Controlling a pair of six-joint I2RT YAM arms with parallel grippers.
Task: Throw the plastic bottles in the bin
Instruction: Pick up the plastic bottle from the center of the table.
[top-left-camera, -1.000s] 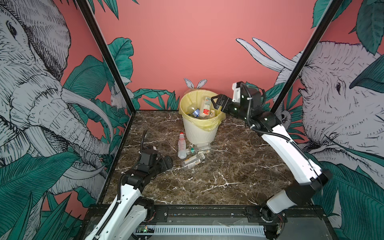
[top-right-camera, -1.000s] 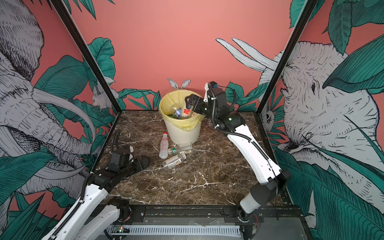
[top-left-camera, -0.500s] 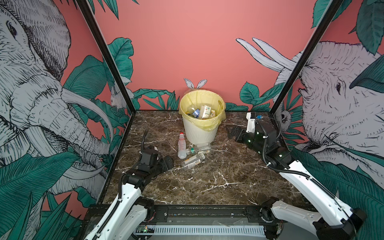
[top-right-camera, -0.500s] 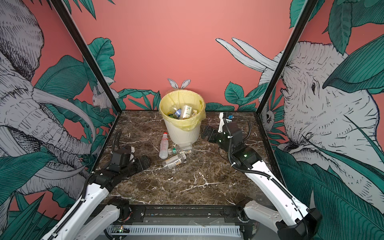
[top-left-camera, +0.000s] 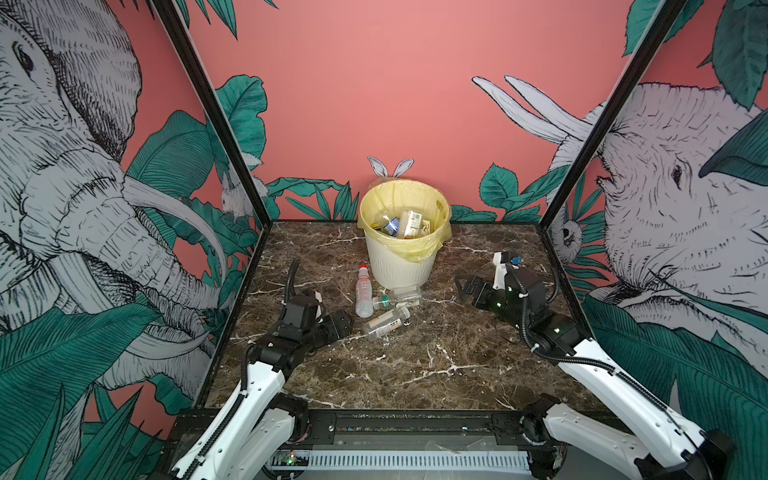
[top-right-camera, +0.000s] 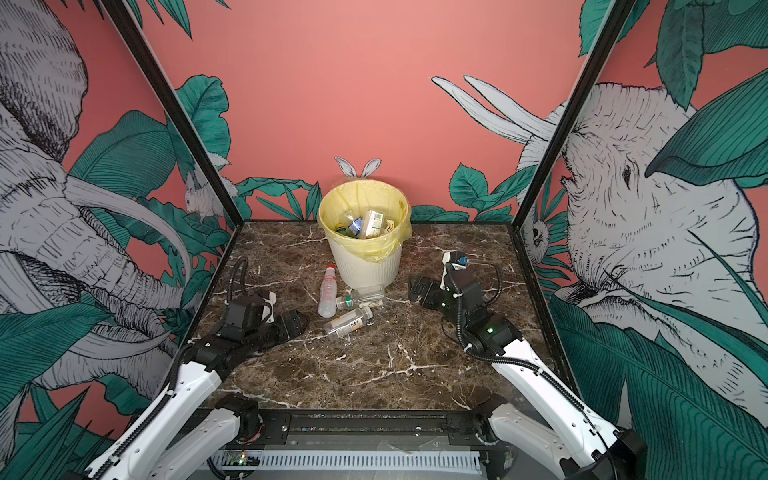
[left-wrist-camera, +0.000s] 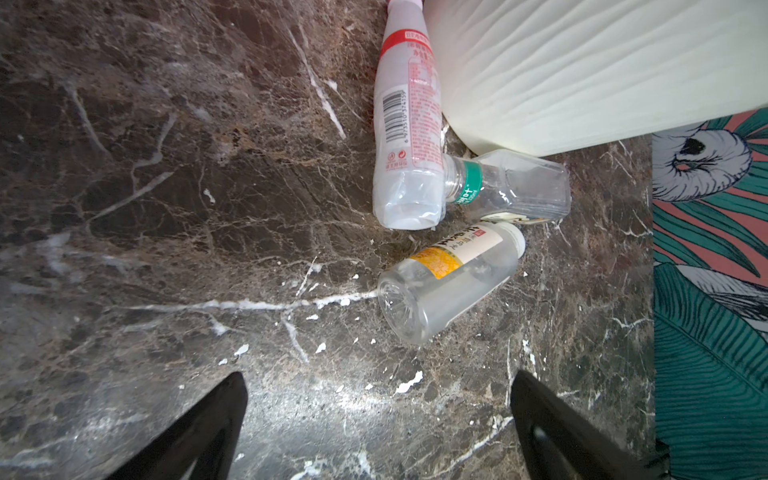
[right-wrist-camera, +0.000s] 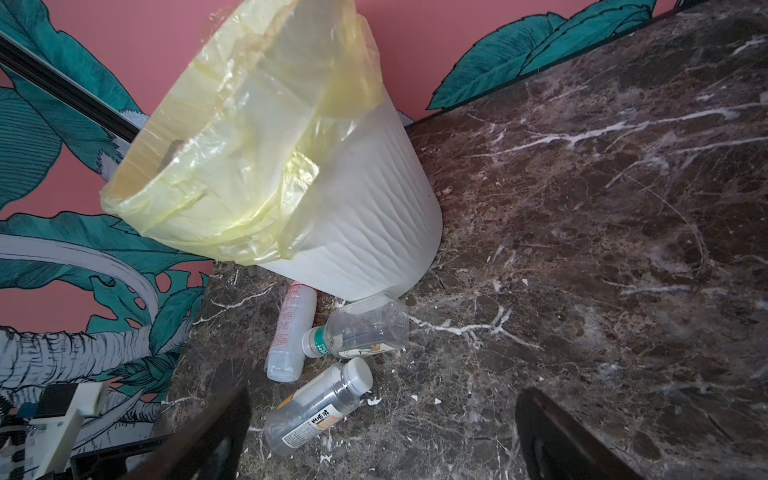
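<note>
The bin (top-left-camera: 401, 266), cream and ribbed with a yellow bag, stands at the back middle and holds several plastic bottles (top-left-camera: 409, 224). Three more lie at its foot: a red-capped one (top-left-camera: 363, 291), a green-banded one (top-left-camera: 397, 298) and a white-capped one (top-left-camera: 384, 322). My left gripper (top-left-camera: 343, 324) rests low and open just left of them; in the left wrist view the white-capped bottle (left-wrist-camera: 449, 282) lies ahead of the empty gripper (left-wrist-camera: 378, 415). My right gripper (top-left-camera: 465, 286) is open and empty, right of the bin (right-wrist-camera: 365, 232), facing the bottles (right-wrist-camera: 316, 411).
Dark marble tabletop (top-left-camera: 415, 365) enclosed by painted walls with black corner posts (top-left-camera: 220, 120). The black front rail (top-left-camera: 395, 419) carries both arm bases. The left arm's cable (top-left-camera: 291, 278) loops up beside the left wall.
The right arm has swung away from above the bin and come down partway over the table on its right. One more bottle now lies in the bin. The left arm has stayed still.
</note>
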